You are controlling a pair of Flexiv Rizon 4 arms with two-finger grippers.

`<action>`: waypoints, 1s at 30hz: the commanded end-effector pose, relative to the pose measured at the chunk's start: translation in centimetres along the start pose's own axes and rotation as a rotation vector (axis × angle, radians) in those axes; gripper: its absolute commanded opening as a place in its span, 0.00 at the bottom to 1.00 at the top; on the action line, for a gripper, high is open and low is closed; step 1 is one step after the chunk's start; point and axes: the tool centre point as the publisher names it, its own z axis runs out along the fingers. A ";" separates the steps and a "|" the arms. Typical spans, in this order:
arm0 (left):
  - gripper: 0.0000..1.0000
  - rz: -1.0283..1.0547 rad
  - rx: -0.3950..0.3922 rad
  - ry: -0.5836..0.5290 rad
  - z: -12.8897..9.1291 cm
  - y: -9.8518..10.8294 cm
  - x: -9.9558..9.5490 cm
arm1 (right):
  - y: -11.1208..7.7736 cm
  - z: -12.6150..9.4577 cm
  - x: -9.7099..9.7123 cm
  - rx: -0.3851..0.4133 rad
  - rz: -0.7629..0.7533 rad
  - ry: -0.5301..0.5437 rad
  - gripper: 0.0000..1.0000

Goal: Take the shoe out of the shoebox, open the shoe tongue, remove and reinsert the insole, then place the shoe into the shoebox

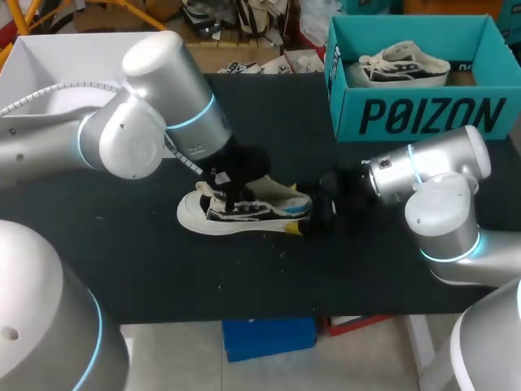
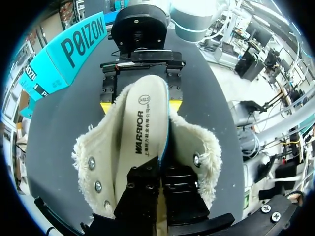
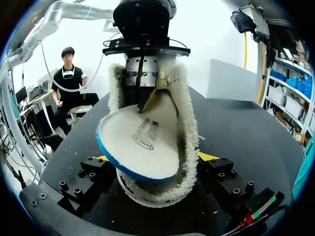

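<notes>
Finds the shoe [image 1: 244, 213] out of the shoebox [image 1: 423, 118] on the table [image 1: 163, 277], heel clamped in the right end effector [image 3: 155, 162], left end effector [image 2: 160, 164] pinched shut on the insole [image 2: 140, 132] partway out; judges insole reseating and reboxing outstanding.

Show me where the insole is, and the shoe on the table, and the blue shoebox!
insole [image 2: 140, 135]: left wrist view, on its printed middle.
shoe [image 1: 262, 212]: head view, on its side panel.
shoebox [image 1: 423, 118]: head view, on its front wall.
</notes>
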 end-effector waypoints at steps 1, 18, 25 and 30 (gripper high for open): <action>0.00 0.009 0.016 0.023 -0.3 0.3 0.2 | -0.6 -0.1 -0.2 0.001 0.001 -0.003 0.00; 0.00 0.015 0.079 0.031 -0.3 -0.8 0.0 | -0.6 -0.1 -0.2 0.001 0.001 -0.003 0.00; 0.00 0.015 0.090 0.034 -0.2 -1.1 -0.2 | -0.6 -0.1 -0.2 0.001 0.001 -0.003 0.00; 0.00 0.019 0.094 0.038 -0.1 -1.5 -0.3 | -0.6 -0.1 -0.2 0.001 0.001 -0.003 0.00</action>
